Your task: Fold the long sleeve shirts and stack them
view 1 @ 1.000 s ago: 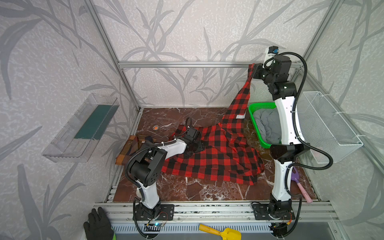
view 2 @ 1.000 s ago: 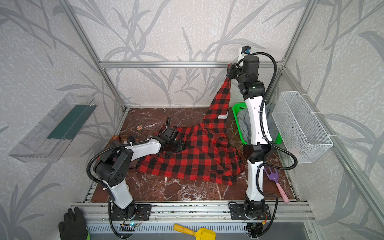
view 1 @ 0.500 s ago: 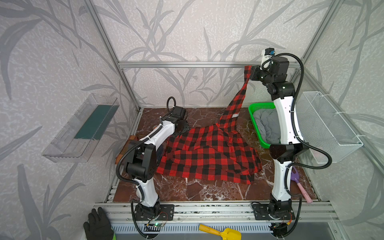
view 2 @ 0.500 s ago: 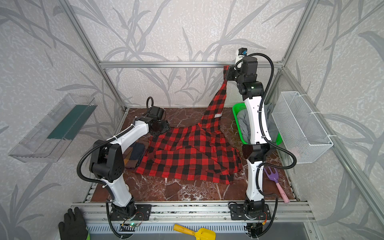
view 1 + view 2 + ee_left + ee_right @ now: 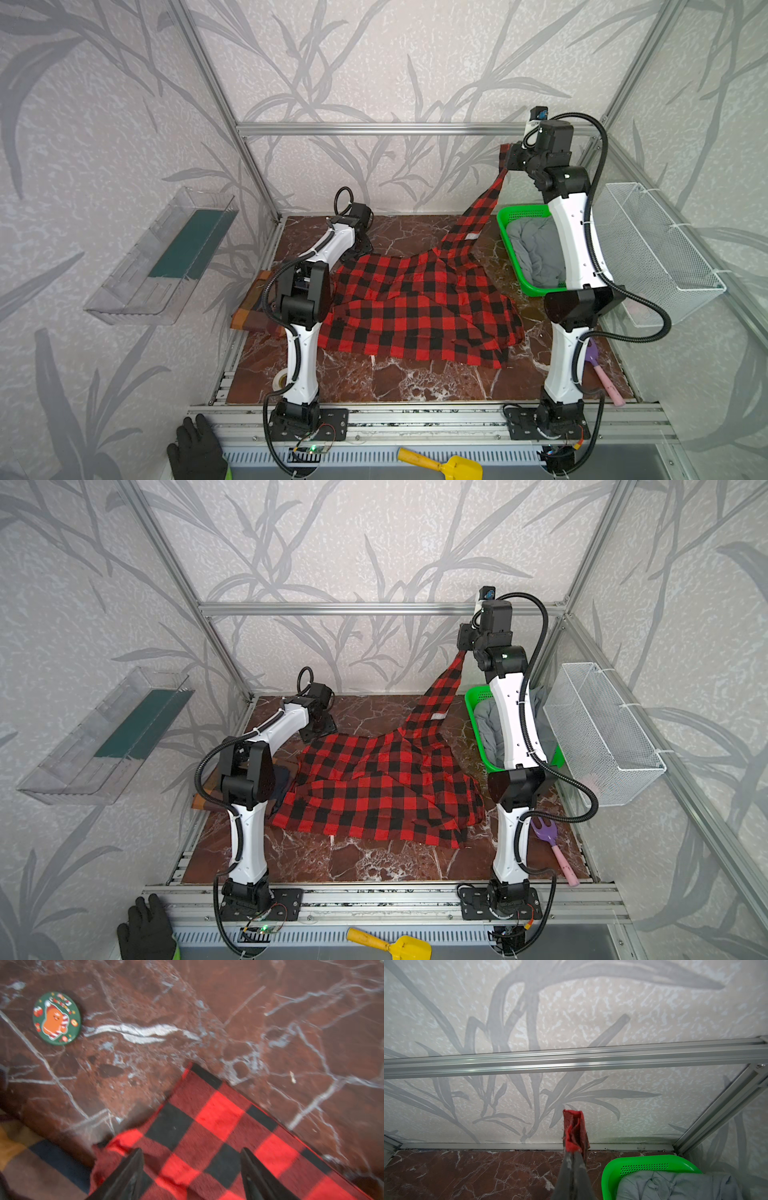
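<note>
Marble tabletop bears red-and-black shirt, leaf-patterned walls around

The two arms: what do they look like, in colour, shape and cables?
The left arm and the right arm have smooth white links between bulky black joints; a black ribbed cable loops along each. The left pincer and the right pincer each have two dark tapering fingers.

Below my arms, the red-brown marble table carries the red-and-black shirt mid-frame, the brown plaid shirt at its left edge, a green basket at right, a toy rake lower right, and a round badge.
</note>
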